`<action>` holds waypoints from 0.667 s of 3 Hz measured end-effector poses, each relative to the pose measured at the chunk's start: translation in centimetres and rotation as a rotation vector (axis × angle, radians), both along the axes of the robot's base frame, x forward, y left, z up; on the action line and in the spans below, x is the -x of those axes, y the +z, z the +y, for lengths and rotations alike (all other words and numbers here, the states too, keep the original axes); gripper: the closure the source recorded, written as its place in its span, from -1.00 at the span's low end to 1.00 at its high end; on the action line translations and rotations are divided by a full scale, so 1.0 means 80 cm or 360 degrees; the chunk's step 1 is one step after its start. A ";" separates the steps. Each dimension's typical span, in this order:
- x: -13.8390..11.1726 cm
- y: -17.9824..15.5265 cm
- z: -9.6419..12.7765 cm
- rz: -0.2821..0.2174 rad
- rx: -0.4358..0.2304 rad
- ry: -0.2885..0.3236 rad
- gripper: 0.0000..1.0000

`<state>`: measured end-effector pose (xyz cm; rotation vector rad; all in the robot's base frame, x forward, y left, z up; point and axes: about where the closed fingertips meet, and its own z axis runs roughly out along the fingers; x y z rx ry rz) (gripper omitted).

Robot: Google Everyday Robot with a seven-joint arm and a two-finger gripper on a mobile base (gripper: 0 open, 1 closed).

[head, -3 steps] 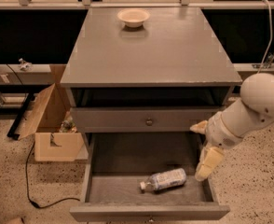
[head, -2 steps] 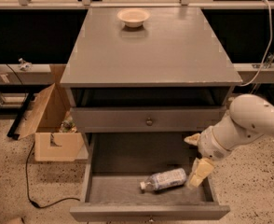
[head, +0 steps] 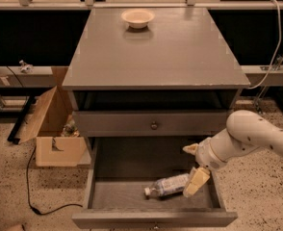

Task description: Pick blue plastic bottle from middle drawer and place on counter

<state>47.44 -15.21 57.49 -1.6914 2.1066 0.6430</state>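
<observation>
**The gripper (head: 194, 166) is held open in the middle drawer (head: 153, 218)**

Its fingers (head: 197, 181) are spread wide, and nothing is grasped. The blue plastic bottle (head: 166, 186) is laid on its side on the drawer floor, just beside the lower finger. A cream bowl (head: 137, 18) is set on the counter (head: 156, 57).

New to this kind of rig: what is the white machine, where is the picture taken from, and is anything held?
This is one camera view, looking down at the front of a grey cabinet; where the camera sits is not known. The white shape at right is a robot arm, ending in a cream two-finger pincer, open, down in the pulled-out middle drawer. A blue plastic bottle lies on its side on the drawer floor, cap to the left. One finger overlaps its base end, but nothing is held. On the counter stands a cream bowl, near the back edge. A cardboard box sits on the floor at left.
</observation>
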 end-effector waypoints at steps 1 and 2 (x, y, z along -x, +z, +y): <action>-0.012 -0.023 0.005 0.0022 -0.0047 0.0048 -1.00; -0.034 -0.061 0.008 -0.0016 -0.0093 0.0119 -1.00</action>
